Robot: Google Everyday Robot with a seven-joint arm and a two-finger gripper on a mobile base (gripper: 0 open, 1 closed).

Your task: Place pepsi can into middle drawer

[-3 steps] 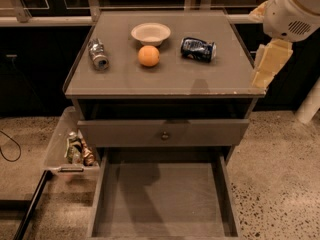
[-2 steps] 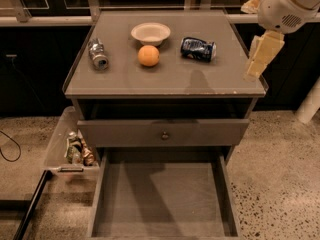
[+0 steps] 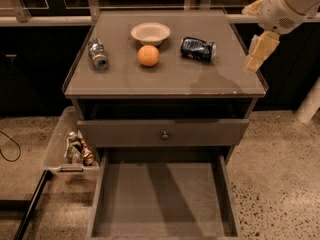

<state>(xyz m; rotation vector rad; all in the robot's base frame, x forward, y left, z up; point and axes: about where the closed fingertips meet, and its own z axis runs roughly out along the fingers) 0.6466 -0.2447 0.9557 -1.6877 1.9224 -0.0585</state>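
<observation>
The white robot arm (image 3: 287, 6) is reaching in from the upper right, its pale yellow gripper (image 3: 259, 53) hanging downward over the right edge of the flat grey cabinet top (image 3: 165, 81); the gripper is wide open. The small dark blue pepsi can (image 3: 198, 49) is lying on its side on that top, between the gripper and a round orange (image 3: 148, 55). The wide grey middle drawer (image 3: 160, 204) is sitting pulled out below.

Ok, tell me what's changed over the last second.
The gripper shifted slightly up the picture beside the tabletop, to the right of it, and took hold of nothing. The pepsi can, orange, bowl, silver can and open middle drawer stayed put.
</observation>
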